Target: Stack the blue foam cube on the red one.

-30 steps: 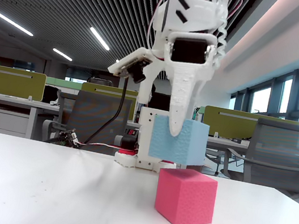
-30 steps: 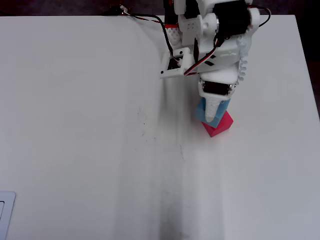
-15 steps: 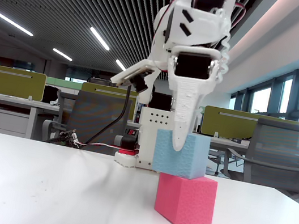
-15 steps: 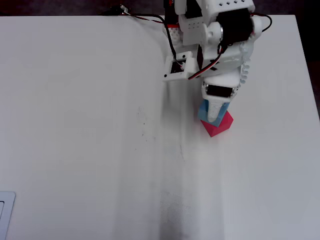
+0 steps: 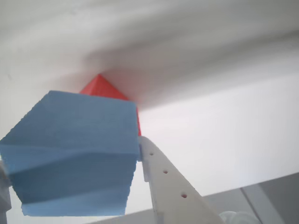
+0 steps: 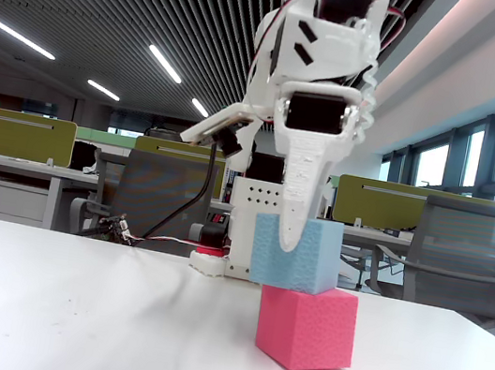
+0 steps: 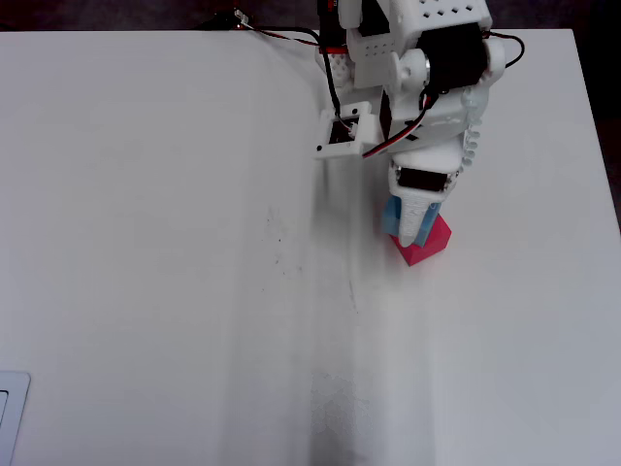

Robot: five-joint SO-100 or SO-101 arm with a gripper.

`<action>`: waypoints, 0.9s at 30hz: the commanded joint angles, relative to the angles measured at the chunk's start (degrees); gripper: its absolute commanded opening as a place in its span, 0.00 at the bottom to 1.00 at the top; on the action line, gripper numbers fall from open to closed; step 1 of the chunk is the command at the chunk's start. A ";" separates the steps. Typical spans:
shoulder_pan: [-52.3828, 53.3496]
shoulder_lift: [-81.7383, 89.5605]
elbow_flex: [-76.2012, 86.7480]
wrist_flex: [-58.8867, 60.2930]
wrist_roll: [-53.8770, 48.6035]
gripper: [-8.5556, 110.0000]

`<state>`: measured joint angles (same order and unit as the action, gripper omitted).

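Note:
The blue foam cube is between the fingers of my gripper, which is opening. Its underside meets the top of the red one, overhanging a little to the left in the fixed view. From overhead, the gripper covers most of the blue foam cube, and the red one pokes out beneath. In the wrist view the blue foam cube fills the lower left, between my gripper's fingers. Only a corner of the red one shows behind it.
The arm's base stands just behind the cubes, with cables trailing to the left. The white table ends near the cubes at its right edge. A pale flat object lies at the lower-left corner.
The gripper lowered the blue cube onto the top of the red one. In the last half second it shifted slightly left.

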<state>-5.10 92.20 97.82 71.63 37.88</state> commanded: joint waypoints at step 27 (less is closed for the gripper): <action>-0.44 45.53 14.15 1.93 -3.60 0.32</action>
<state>-6.33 131.92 108.37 74.88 35.51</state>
